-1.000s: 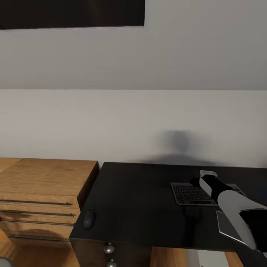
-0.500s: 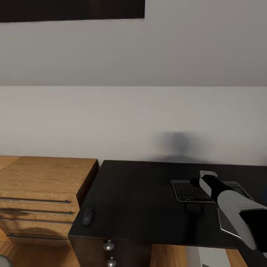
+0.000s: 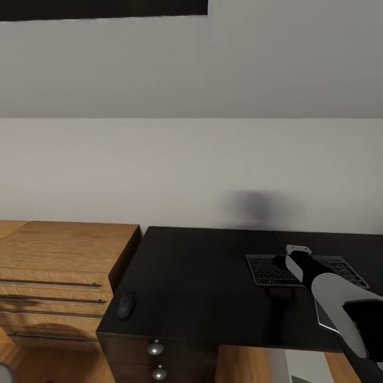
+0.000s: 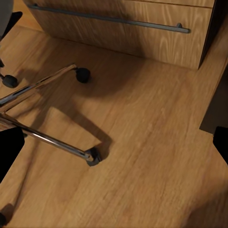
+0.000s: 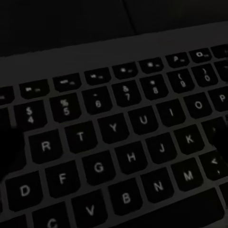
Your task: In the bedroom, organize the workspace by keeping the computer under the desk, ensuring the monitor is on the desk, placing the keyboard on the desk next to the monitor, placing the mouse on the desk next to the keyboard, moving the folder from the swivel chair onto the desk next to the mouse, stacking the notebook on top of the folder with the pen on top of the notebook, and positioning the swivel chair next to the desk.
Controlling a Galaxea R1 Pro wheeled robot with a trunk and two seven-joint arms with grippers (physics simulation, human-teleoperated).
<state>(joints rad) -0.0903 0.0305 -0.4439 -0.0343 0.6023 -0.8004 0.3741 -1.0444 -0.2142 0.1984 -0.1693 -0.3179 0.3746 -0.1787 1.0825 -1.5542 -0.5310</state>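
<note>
The right arm reaches over the keyboard [image 3: 306, 271], which lies on the glossy black tabletop [image 3: 202, 282] toward its far right part. The right tool [image 3: 281, 261] hangs just above the keys; its wrist camera looks closely down on them, and whether the tool is spread or clenched cannot be told from these views.

The mouse [image 3: 126, 305] rests at the near left corner of the tabletop, well apart from the keyboard. A light-wood drawer unit [image 3: 58, 276] stands just left of the tabletop. The left wrist camera looks at the wooden floor [image 4: 142, 156], the chrome base and castors of the swivel chair [image 4: 88, 156], and a wooden drawer front with a bar handle; the dark tips of the left tool [image 4: 114, 142] sit at either edge of that picture, spread wide with nothing between them.

Judged step: positioning or seizing the keyboard. To do it well, the tool should take the thin frame at an edge, not press on the keys, and keep the board flat.

Legible writing: key legends only, among them R, T, Y, U, F, G, H, J, K, B, N, M and several digits. No brand mark can be made out.
</note>
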